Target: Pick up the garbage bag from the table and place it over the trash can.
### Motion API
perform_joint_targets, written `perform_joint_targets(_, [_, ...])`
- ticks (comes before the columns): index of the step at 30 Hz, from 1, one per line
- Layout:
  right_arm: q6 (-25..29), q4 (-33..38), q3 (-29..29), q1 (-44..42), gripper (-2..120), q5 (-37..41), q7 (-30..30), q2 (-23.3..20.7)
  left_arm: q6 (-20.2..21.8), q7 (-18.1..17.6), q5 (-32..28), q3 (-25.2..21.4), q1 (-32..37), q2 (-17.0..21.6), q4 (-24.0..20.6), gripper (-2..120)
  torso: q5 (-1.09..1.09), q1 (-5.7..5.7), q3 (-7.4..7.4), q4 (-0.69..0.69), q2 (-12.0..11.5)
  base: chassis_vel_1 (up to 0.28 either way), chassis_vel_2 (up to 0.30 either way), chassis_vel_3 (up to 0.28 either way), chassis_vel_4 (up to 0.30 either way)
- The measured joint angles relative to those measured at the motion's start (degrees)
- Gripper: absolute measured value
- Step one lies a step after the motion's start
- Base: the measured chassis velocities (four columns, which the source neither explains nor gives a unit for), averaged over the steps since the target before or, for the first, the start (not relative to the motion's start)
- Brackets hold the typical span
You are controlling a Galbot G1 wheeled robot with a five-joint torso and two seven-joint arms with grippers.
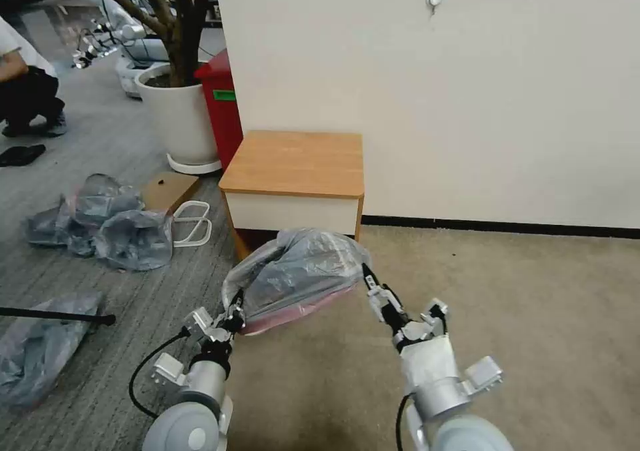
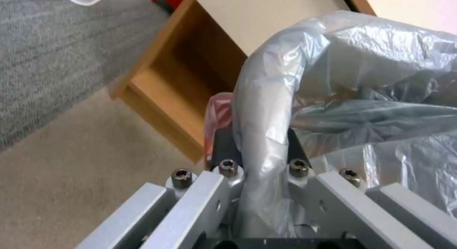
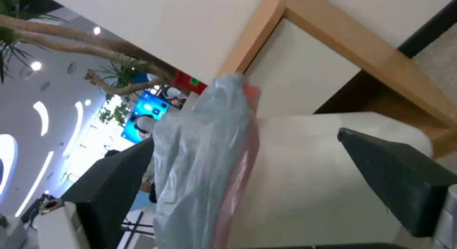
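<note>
The garbage bag (image 1: 293,271), translucent grey with a pinkish-red rim, is draped over the trash can (image 3: 309,192) on the carpet just in front of the table (image 1: 293,164). In the head view the bag hides the can. My left gripper (image 1: 235,309) is at the bag's left lower edge. In the left wrist view it (image 2: 259,135) is shut on a bunched fold of the bag (image 2: 362,81). My right gripper (image 1: 368,284) is at the bag's right edge. It (image 3: 247,159) stands open, its fingers straddling the can's cream wall and the hanging bag edge (image 3: 200,163).
Several bulky grey bags (image 1: 100,221) lie on the floor to the left, another (image 1: 40,357) nearer, beside a black rod (image 1: 53,315). A white plant pot (image 1: 177,117) and a tall red bin (image 1: 223,104) stand behind the table. Open carpet (image 1: 520,317) lies to the right.
</note>
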Motion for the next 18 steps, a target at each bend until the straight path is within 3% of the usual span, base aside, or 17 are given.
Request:
perform_joint_targets(7, [0.0,-1.9,-0.5,2.2,96,-1.4,-1.0,1.2,0.0,0.1,0.1,0.5,0.7,-0.8,0.6,4,0.01,0.0,0.0,0.0,0.0,0.0,0.0,0.0,0.0])
perform_joint_targets(11, [0.0,-2.3,-0.4,2.8,88,-1.6,-1.3,1.8,0.0,0.2,0.0,0.5,1.0,-1.1,0.9,4,0.01,0.0,0.0,0.0,0.0,0.0,0.0,0.0,0.0])
perform_joint_targets(17, [0.2,-3.3,-0.5,2.7,62,-2.0,-1.7,2.4,0.0,0.2,-0.7,0.2,0.6,-1.0,0.5,4,0.01,0.0,0.0,0.0,0.0,0.0,0.0,0.0,0.0])
perform_joint_targets(18, [0.2,-3.3,-0.5,2.7,62,-2.0,-1.7,2.4,0.0,0.2,-0.7,0.2,0.6,-1.0,0.5,4,0.01,0.0,0.0,0.0,0.0,0.0,0.0,0.0,0.0])
